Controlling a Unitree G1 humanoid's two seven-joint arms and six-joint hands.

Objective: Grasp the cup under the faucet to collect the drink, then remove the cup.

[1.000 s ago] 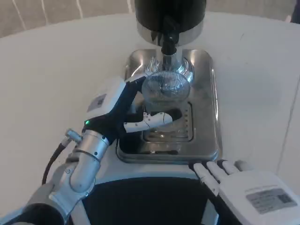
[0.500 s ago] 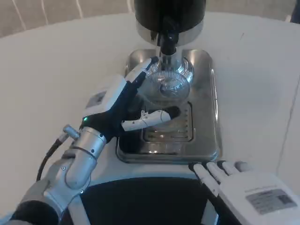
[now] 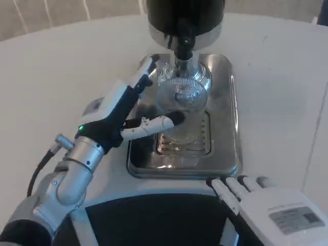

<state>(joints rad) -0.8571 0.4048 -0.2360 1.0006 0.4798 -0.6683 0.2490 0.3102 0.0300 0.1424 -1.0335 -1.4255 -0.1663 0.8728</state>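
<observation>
A clear glass cup (image 3: 178, 102) stands on the steel drip tray (image 3: 225, 123), directly below the dispenser's faucet (image 3: 183, 45). My left hand (image 3: 119, 114) is at the cup's left side with its fingers spread. The long fingers (image 3: 143, 72) point up past the cup's left edge, apart from it. The thumb (image 3: 154, 123) reaches across the cup's near side, its black tip at the glass. The hand does not enclose the cup. My right hand (image 3: 274, 207) lies flat at the bottom right, fingers straight, holding nothing.
The black and chrome dispenser body (image 3: 184, 15) rises at the tray's far end. A slotted grate (image 3: 197, 146) lies in the tray under the cup. White table (image 3: 61, 66) spreads to both sides. A dark edge (image 3: 154, 215) runs along the near side.
My left hand has loosened from around the cup and shifted left, with its fingers straightening upward. The cup stays under the faucet. The right hand has not moved.
</observation>
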